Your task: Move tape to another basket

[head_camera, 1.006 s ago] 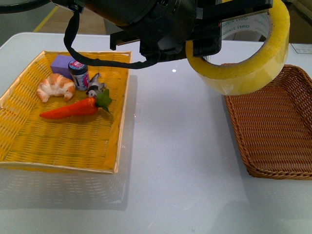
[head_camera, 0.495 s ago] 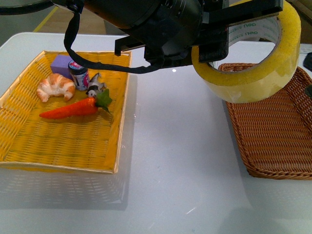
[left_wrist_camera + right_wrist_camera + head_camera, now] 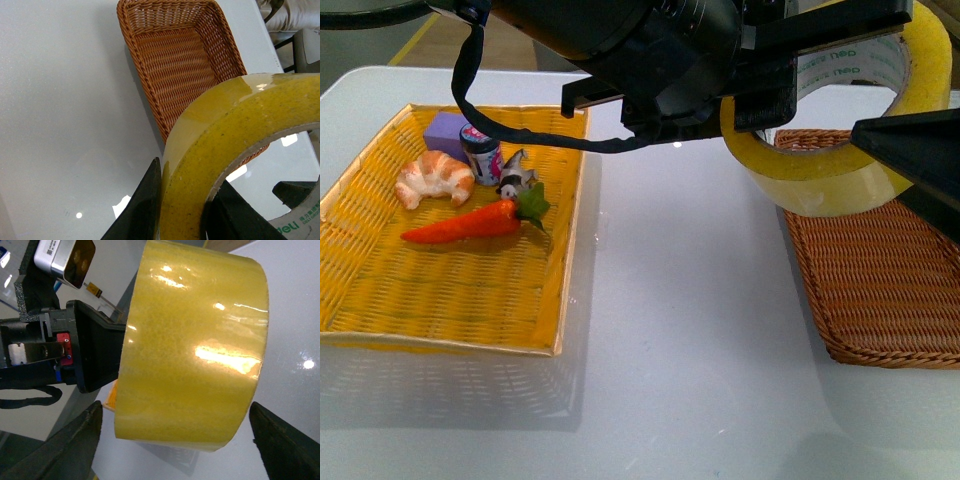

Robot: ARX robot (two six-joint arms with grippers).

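Note:
My left gripper (image 3: 757,103) is shut on the wall of the tape (image 3: 840,175), a wide yellowish roll with a white core and green lettering. It holds the roll in the air above the far-left corner of the dark brown wicker basket (image 3: 803,250). In the left wrist view the two black fingers (image 3: 142,210) pinch the tape (image 3: 235,125), with the basket (image 3: 170,55) beyond. My right gripper (image 3: 920,170) is open, just right of the roll. In the right wrist view its fingers (image 3: 75,440) stand wide on either side of the tape (image 3: 195,350), not touching it.
A bright yellow woven tray (image 3: 450,290) lies at the left. It holds a croissant (image 3: 435,178), a toy carrot (image 3: 470,222), a purple block (image 3: 445,128), a small jar (image 3: 482,152) and a small figure (image 3: 517,178). White tabletop lies between tray and basket.
My left gripper has held the tape almost still above the brown basket. My right gripper has come into the front view from the right, beside the roll.

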